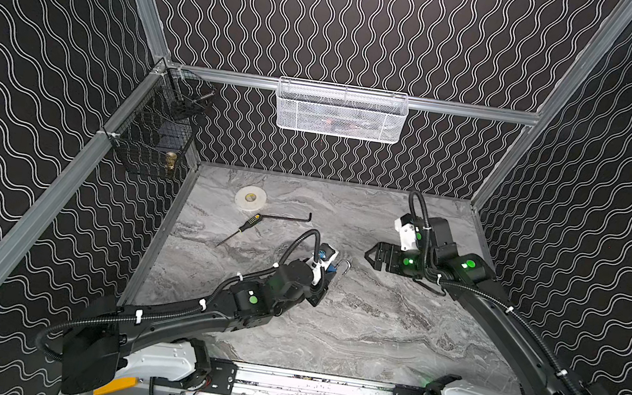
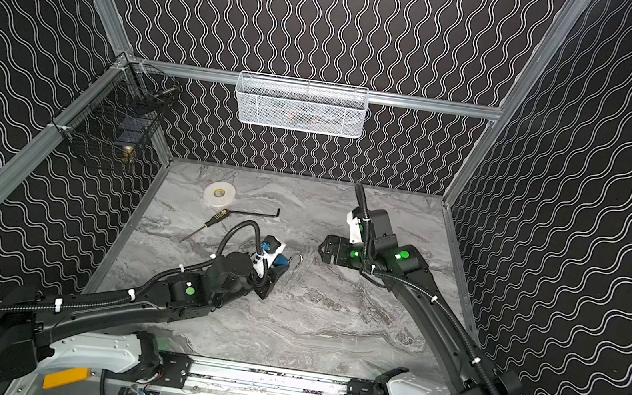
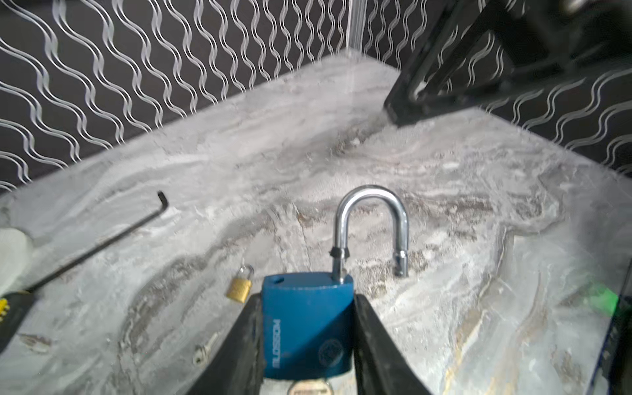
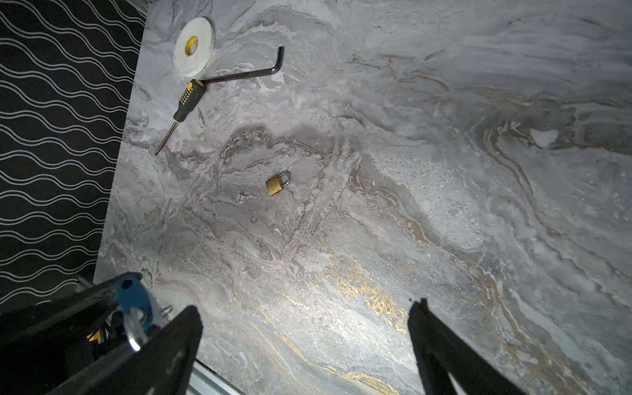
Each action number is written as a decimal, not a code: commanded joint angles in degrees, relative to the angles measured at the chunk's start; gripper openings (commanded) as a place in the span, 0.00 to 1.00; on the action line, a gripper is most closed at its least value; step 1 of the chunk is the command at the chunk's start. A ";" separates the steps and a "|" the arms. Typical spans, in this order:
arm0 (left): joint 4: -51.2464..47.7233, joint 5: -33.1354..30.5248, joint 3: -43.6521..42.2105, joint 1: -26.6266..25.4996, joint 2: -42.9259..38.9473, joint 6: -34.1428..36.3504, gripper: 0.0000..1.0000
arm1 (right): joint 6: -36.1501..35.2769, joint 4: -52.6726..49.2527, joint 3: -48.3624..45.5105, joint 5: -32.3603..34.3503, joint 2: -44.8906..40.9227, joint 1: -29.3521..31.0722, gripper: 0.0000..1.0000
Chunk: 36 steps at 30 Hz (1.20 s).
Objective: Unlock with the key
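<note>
The left gripper (image 3: 306,301) was clenched on the blue padlock (image 3: 307,328), with one finger on each narrow side of the body. The shackle (image 3: 371,195) pointed forward, out past the fingertips. One leg of it sat in the body, and the free leg stood out of the body, beside it. The key (image 4: 135,330) stuck out of the bottom of the padlock, on the palm side of the left jaws. In the left wrist view only the edge of its head showed there.

The right gripper (image 4: 305,307) was released, its jaws wide apart with only bare table (image 1: 371,332) between them. The padlock and key were just outside one of its fingers and did not touch it.

Ahead of the right jaws, well apart, a brass lock (image 4: 276,184) lay on the table with a small key (image 4: 244,197) just beside it. Farther ahead lay a screwdriver (image 4: 186,99), a hex key (image 4: 246,75) and a tape roll (image 4: 194,46), close together. The screwdriver handle lay on one end of the hex key.
</note>
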 commanded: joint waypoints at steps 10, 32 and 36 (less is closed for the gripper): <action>-10.95 1.51 9.43 -7.14 15.02 -8.38 0.00 | 5.66 4.25 -14.49 1.57 -6.77 -7.95 0.97; -21.40 4.69 19.06 -8.11 32.72 -11.30 0.00 | 7.72 11.88 -27.42 -6.72 -9.09 -20.55 0.98; -21.42 5.62 20.74 -8.13 35.04 -10.06 0.02 | 7.58 11.99 -27.40 -7.25 -9.00 -20.57 0.98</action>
